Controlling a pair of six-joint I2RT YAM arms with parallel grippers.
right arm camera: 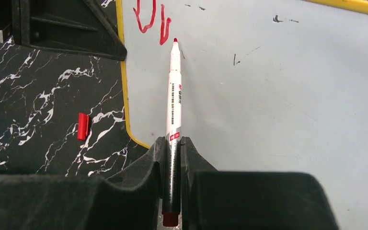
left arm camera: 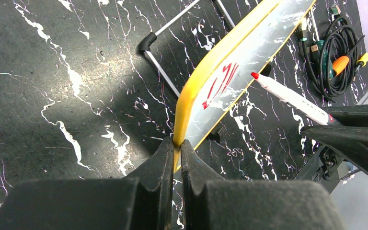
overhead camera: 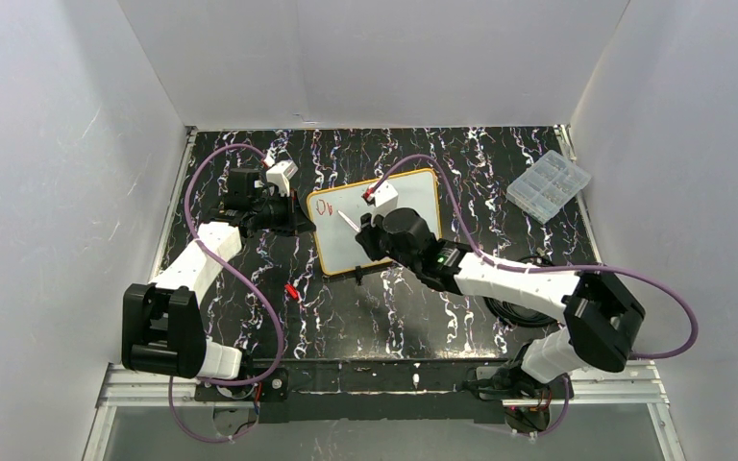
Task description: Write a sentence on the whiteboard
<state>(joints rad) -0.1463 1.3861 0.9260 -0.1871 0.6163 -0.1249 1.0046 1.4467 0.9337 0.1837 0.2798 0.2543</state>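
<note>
The whiteboard (overhead camera: 394,226) with its yellow frame stands propped on its metal legs on the black marble table. My left gripper (left arm camera: 178,148) is shut on the board's yellow left edge (left arm camera: 191,91) and holds it. My right gripper (right arm camera: 173,143) is shut on a white marker with a red tip (right arm camera: 174,91). The tip sits on or just above the board near its upper left corner, beside two red strokes (right arm camera: 151,19). The strokes also show in the top view (overhead camera: 323,207) and in the left wrist view (left arm camera: 220,84). Only these first strokes of the sentence are on the board.
The red marker cap (overhead camera: 290,291) lies on the table left of the board's near corner; it also shows in the right wrist view (right arm camera: 82,126). A clear compartment box (overhead camera: 549,184) stands at the back right. Coiled cables (left arm camera: 335,52) lie near the right arm's base.
</note>
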